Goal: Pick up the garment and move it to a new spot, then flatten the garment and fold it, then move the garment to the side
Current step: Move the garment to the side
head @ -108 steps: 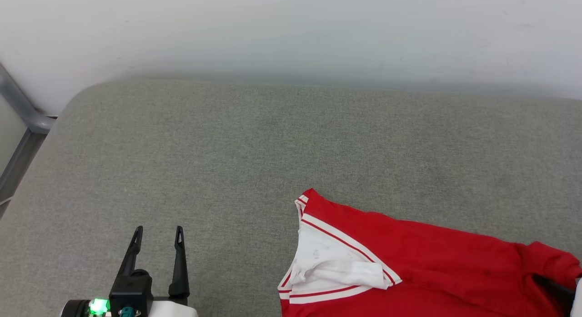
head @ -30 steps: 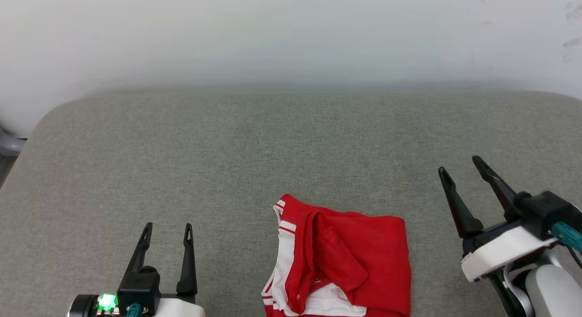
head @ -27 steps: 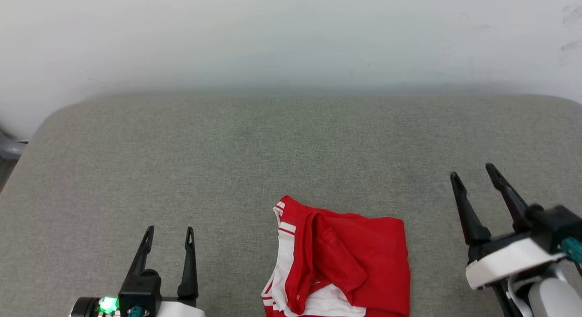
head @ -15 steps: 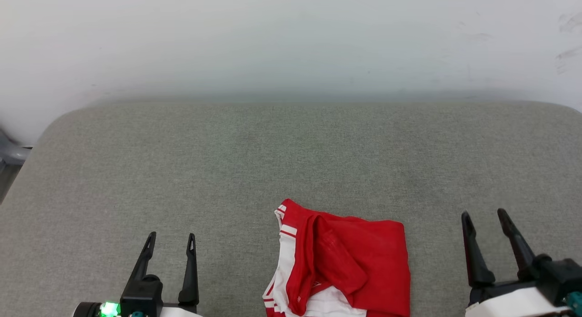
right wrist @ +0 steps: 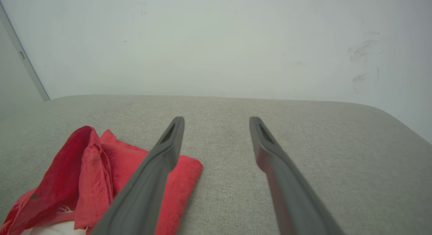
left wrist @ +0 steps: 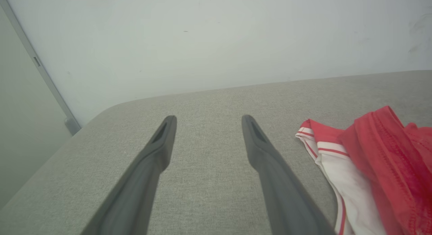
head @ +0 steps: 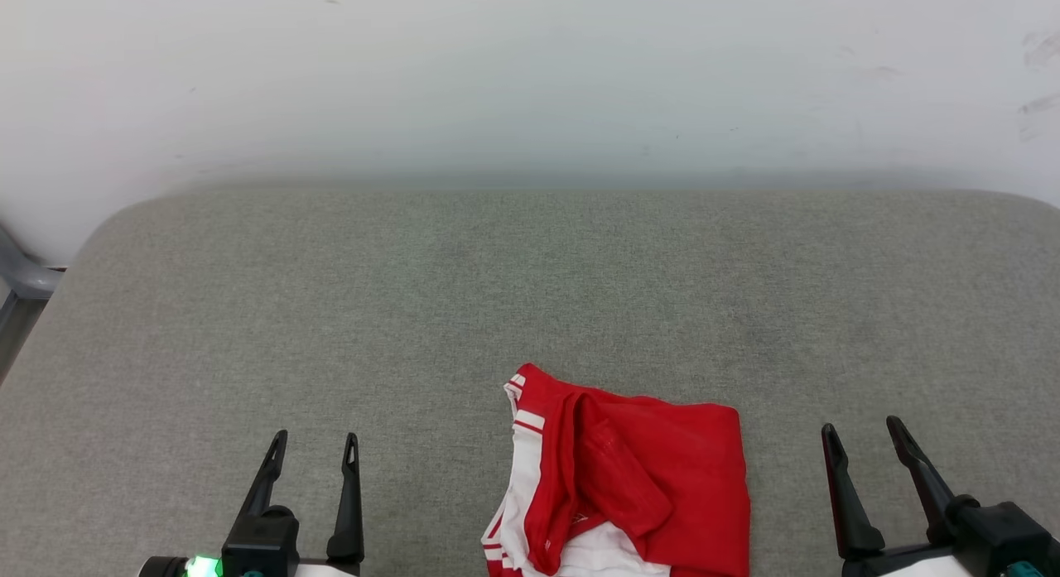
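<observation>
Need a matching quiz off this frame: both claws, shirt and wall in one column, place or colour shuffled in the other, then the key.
Column one
1. left claw
2. right claw
3. shirt
4. wall

Column two
A. plain white, at the back
B. red and white, lying between the claws
C. open, lower right of the head view
D. open, lower left of the head view

Pairs: 1-D, 2-C, 3-B, 4-A

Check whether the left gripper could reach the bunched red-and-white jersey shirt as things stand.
Probably yes: the left gripper stands open beside the red-and-white jersey shirt, with bare grey fabric cushion between them.
</observation>
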